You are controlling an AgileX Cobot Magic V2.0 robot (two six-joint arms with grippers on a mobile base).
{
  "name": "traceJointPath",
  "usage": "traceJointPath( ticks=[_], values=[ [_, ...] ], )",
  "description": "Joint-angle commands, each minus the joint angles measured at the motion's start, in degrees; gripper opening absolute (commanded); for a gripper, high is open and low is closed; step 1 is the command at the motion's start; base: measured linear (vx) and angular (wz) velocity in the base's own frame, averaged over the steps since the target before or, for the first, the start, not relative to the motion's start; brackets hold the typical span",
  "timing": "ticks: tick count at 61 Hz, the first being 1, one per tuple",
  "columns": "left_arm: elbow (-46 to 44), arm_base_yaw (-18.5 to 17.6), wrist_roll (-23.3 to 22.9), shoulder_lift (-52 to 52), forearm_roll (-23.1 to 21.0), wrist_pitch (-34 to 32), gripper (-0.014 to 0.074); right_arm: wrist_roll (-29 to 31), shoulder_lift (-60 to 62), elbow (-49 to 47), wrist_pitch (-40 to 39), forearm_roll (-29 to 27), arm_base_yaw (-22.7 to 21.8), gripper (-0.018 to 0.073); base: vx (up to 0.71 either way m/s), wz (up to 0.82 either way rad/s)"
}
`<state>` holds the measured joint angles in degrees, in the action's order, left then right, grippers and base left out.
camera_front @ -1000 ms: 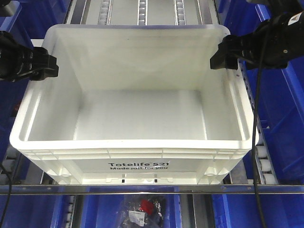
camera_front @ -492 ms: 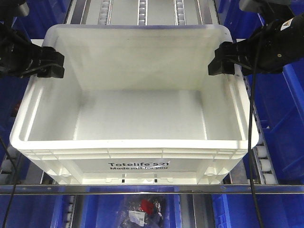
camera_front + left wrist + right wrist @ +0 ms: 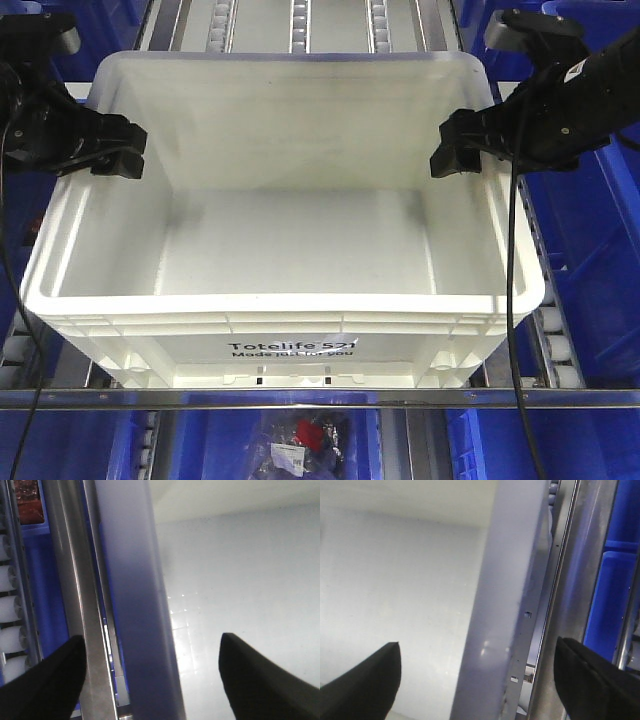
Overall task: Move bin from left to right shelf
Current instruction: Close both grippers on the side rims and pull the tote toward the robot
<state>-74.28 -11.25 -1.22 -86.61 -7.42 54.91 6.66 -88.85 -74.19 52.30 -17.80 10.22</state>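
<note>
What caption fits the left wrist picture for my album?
Left gripper, jaws open, straddling the side rim of the white bin.

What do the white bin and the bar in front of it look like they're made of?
The bin: probably moulded plastic, semi-gloss white, given its rolled rim, ribs and soft sheen. The front bar: likely steel, bright finish with mirror-like reflections.

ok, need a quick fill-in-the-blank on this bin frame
1. The white bin holds ___.
2. The left gripper and right gripper each have one finger inside the bin and one ___ it.
3. Both grippers are ___, not clamped.
4. The neighbouring bins are coloured ___.
Missing words: nothing; outside; open; blue.
</note>
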Motion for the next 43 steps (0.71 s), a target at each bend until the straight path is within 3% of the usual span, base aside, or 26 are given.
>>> traceJointPath(
  ticks=[1, 29, 38, 43],
  values=[
    [-1.82, -0.28, -0.59, 1.33, -0.54, -2.2, 0.0529, 0.57, 1.27, -1.86, -1.55, -0.6, -0.22, 0.0594, 0.0, 0.0],
    [-1.82, -0.28, -0.54, 0.49, -0.54, -2.81, 0.0497, 0.77, -0.24, -1.86, -2.03, -0.6, -0.22, 0.0588, 0.0, 0.0],
    [-1.82, -0.28, -0.54, 0.49, -0.54, -2.76, 0.0445, 0.77, -0.24, -1.92, -2.07, -0.66, -0.22, 0.0527, 0.0, 0.0],
    [-1.82, -0.28, -0.54, 0.49, -0.54, -2.7, 0.0383, 0.77, -0.24, -1.91, -2.07, -0.8, -0.22, 0.0446, 0.0, 0.0]
  ],
)
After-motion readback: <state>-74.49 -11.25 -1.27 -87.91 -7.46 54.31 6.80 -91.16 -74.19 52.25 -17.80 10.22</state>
